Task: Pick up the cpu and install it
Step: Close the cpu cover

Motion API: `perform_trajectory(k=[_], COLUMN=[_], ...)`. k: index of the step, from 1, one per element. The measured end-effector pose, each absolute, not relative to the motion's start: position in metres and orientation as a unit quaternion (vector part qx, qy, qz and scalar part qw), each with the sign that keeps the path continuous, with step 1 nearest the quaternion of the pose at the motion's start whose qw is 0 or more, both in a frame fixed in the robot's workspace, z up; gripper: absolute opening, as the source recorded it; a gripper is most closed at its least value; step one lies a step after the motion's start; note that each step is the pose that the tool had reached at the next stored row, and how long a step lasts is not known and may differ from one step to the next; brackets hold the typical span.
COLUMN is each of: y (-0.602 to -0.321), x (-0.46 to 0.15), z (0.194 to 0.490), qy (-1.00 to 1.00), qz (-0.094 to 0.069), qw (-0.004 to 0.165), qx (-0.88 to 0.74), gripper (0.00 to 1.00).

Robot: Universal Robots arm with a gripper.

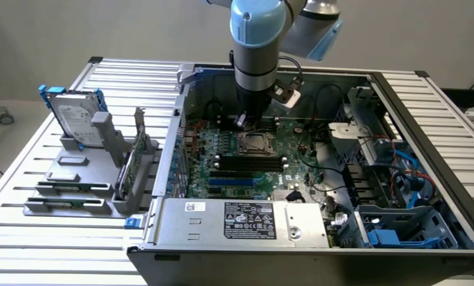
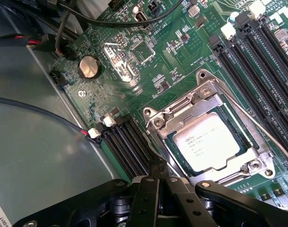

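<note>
The cpu [image 2: 207, 142], a square chip with a shiny silver top and printed text, lies inside the metal-framed socket [image 2: 179, 106] on the green motherboard [image 2: 148, 71]. The socket's frame sits over the chip's edges. My gripper [image 2: 156, 166] is shut, its black fingers pressed together with nothing between them, the tip right at the socket's corner beside the thin wire lever [image 2: 259, 127]. In the exterior view the gripper [image 1: 249, 124] hangs inside the open computer case, just behind the socket [image 1: 257, 143].
Black memory slots [image 2: 129, 142] run beside the socket, with more [image 2: 262, 52] on its other side. Cables [image 2: 63, 28] cross the case wall. Outside the case, a hard drive with blue rails [image 1: 77, 116] stands in a grey holder [image 1: 86, 179]. The power supply [image 1: 245, 223] fills the case front.
</note>
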State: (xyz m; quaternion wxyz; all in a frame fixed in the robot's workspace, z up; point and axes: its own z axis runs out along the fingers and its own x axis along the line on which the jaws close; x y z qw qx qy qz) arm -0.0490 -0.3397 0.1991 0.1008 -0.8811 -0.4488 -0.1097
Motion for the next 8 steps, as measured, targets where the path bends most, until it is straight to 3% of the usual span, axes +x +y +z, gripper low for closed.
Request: perform_trajectory(k=[8], y=[-0.3404], x=[-0.0477], z=[0.1991], qy=[-0.45], qz=[-0.11], qw=[0.101], qx=[-0.88], gripper=[0.11])
